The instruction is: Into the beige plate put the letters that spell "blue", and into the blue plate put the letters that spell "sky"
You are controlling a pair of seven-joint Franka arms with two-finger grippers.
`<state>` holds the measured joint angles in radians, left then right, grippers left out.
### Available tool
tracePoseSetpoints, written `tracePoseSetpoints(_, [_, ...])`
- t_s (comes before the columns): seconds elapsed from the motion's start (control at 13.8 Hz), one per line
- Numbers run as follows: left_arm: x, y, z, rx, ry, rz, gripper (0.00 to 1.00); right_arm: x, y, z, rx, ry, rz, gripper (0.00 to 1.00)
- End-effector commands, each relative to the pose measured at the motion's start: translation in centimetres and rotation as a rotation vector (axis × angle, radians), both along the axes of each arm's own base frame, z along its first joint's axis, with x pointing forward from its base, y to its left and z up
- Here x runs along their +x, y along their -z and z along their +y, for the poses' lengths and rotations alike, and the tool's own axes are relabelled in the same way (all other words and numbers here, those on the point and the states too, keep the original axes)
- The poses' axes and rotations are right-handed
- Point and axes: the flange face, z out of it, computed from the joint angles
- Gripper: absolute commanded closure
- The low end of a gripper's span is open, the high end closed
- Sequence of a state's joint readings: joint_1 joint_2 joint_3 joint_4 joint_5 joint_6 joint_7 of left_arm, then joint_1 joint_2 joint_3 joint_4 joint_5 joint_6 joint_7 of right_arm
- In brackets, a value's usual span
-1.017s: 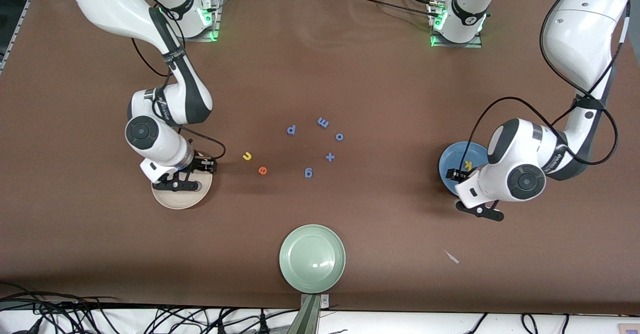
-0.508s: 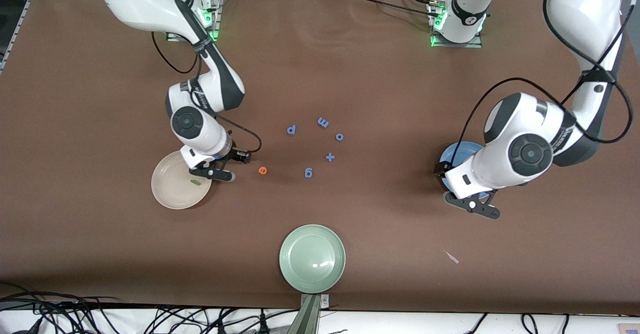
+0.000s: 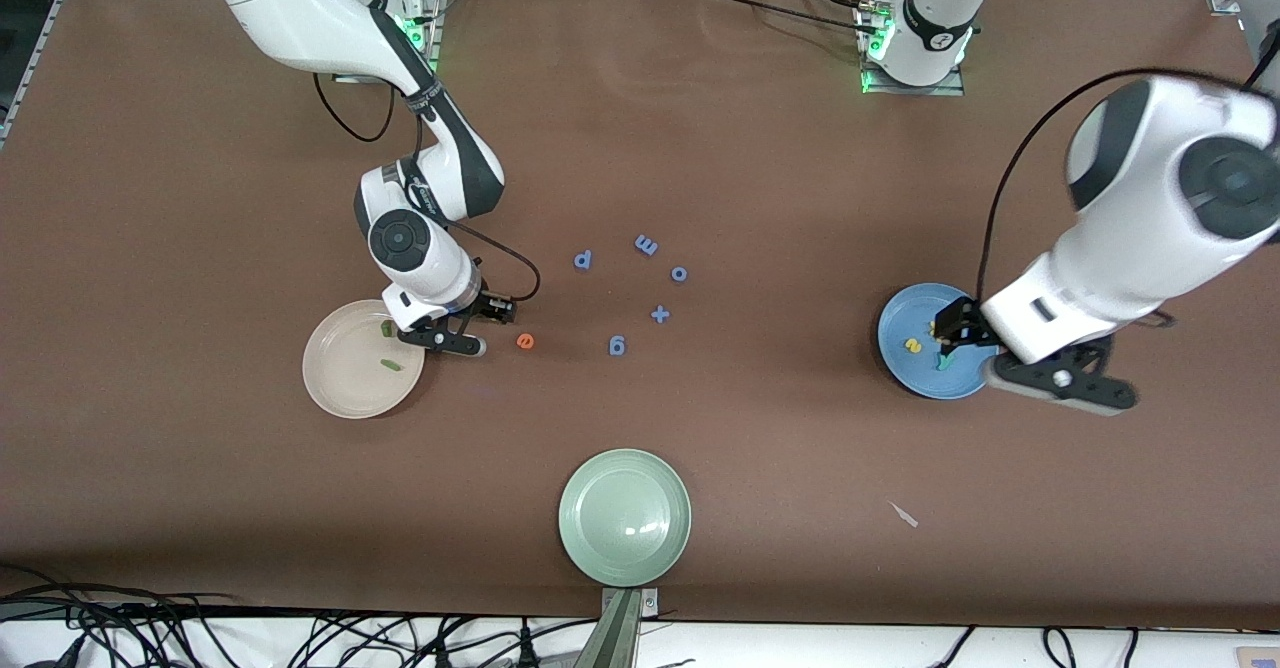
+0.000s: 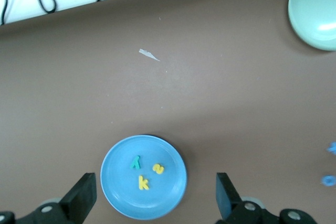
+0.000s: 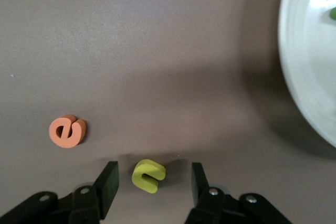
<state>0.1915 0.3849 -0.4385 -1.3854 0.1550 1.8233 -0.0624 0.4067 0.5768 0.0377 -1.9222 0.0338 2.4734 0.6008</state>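
Beside the beige plate (image 3: 345,373), the right gripper (image 5: 151,188) hangs low with fingers spread around the yellow u (image 5: 148,175), the orange e (image 5: 67,131) nearby. The left gripper (image 4: 156,198) is spread wide above the blue plate (image 4: 113,182), which holds 3 letters.

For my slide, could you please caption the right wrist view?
Open right gripper straddling small yellow foam letter u, orange e nearby.

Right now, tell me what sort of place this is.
Probably a robotics lab bench: two arms bolted along a brown-covered table, loose cables along the table edge nearest the front camera, and staged props, the foam letters and the blue plate.
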Motion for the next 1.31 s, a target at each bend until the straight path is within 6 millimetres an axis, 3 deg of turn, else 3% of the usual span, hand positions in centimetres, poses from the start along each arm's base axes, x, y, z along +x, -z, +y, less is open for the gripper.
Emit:
tracePoseSetpoints(0.0, [-2.3,-2.8,4.0,-0.074,-0.128,0.016,0.0,-1.0,0.7,1.1,0.008,0.015,-0.018,0.36])
tracePoseSetpoints(0.22, [-5.6,-3.5,5.2,-0.046,-0.163,0.043,0.0,-1.1,1.0,1.1,0.007,0.013,-0.018,0.36])
tracePoseSetpoints(0.36, [-10.1,-3.1,4.4,0.046,-0.183,0.089,0.0,-1.3,1.3,0.9,0.006,0.013,-0.022,0.38])
tracePoseSetpoints(0.44, [-12.1,-2.0,4.3,0.064,-0.188,0.115,0.0,-1.4,1.4,0.7,0.005,0.008,-0.025,0.42])
tracePoseSetpoints(0.51, [-12.5,-1.7,4.3,0.066,-0.19,0.118,0.0,-1.4,1.4,0.5,0.003,0.002,-0.026,0.5])
tracePoseSetpoints(0.65, [-11.9,-2.5,4.3,0.056,-0.192,0.1,0.0,-1.1,1.4,0.1,-0.003,-0.005,-0.029,0.66])
tracePoseSetpoints(0.8, [-10.1,-2.8,4.4,0.043,-0.185,0.089,0.0,-0.8,0.9,-0.1,-0.002,-0.022,-0.033,0.8])
tracePoseSetpoints(1.02, [-9.9,-3.0,4.6,0.049,-0.175,0.088,0.0,0.6,-1.2,-1.1,-0.017,-0.053,-0.029,0.81])
tracePoseSetpoints(1.23, [-9.9,-3.2,4.2,0.052,-0.155,0.085,0.0,3.9,-4.6,-5.1,-0.064,-0.169,0.0,0.81])
